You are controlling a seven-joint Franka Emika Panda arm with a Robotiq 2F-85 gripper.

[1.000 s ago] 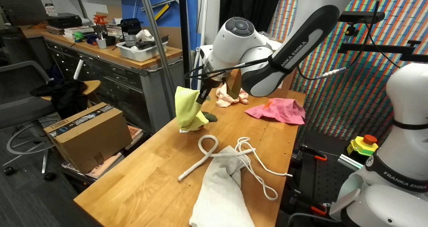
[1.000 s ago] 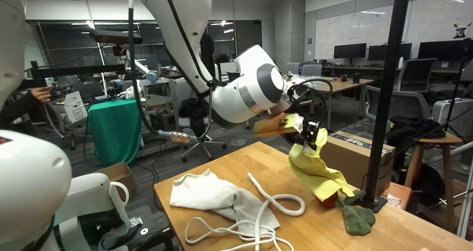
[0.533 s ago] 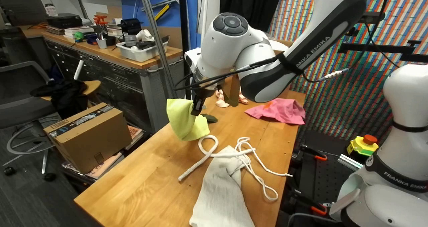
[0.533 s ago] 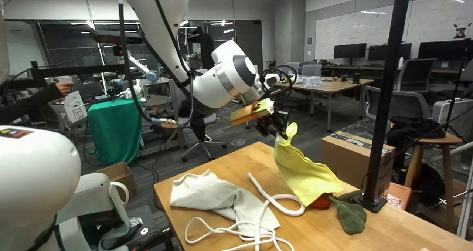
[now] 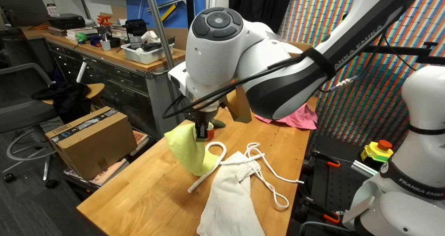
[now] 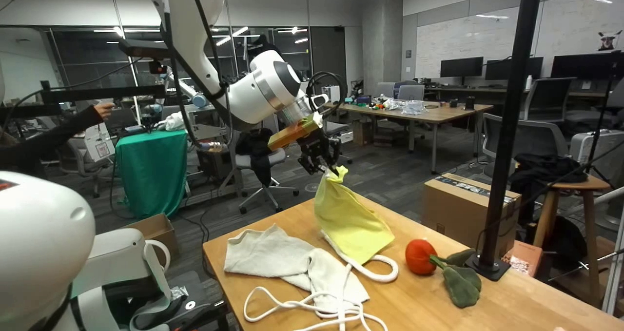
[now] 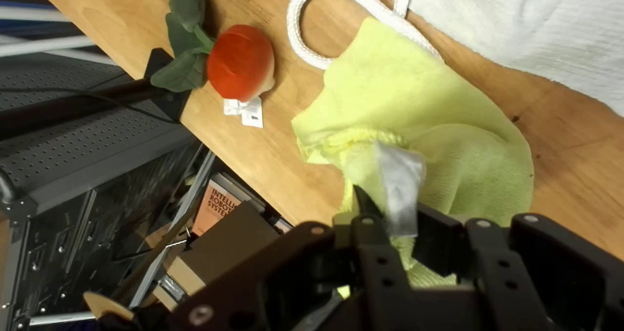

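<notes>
My gripper [image 5: 201, 136] is shut on a yellow-green cloth [image 5: 187, 151] that hangs from its fingertips. In an exterior view the gripper [image 6: 322, 164] pinches the cloth [image 6: 351, 219] at its top, with a small tuft above the fingers. In the wrist view a white tag on the cloth [image 7: 385, 77] lies between the fingertips [image 7: 394, 214]. The cloth's lower edge hangs over the white rope [image 6: 385, 274]; whether it touches is unclear. A red plush thing with dark green leaves [image 6: 420, 256] lies on the table beside it, also in the wrist view [image 7: 241, 60].
An off-white cloth [image 5: 231, 197] lies partly under the rope on the wooden table [image 5: 146, 190]. A pink cloth [image 5: 300, 118] lies farther back. A black pole [image 6: 504, 126] stands at the table edge near the leaves. A cardboard box [image 5: 92, 142] is beside the table.
The gripper has carried the cloth away from the red plush thing, which is now uncovered, and over the rope loop. The grip on the cloth stays shut.
</notes>
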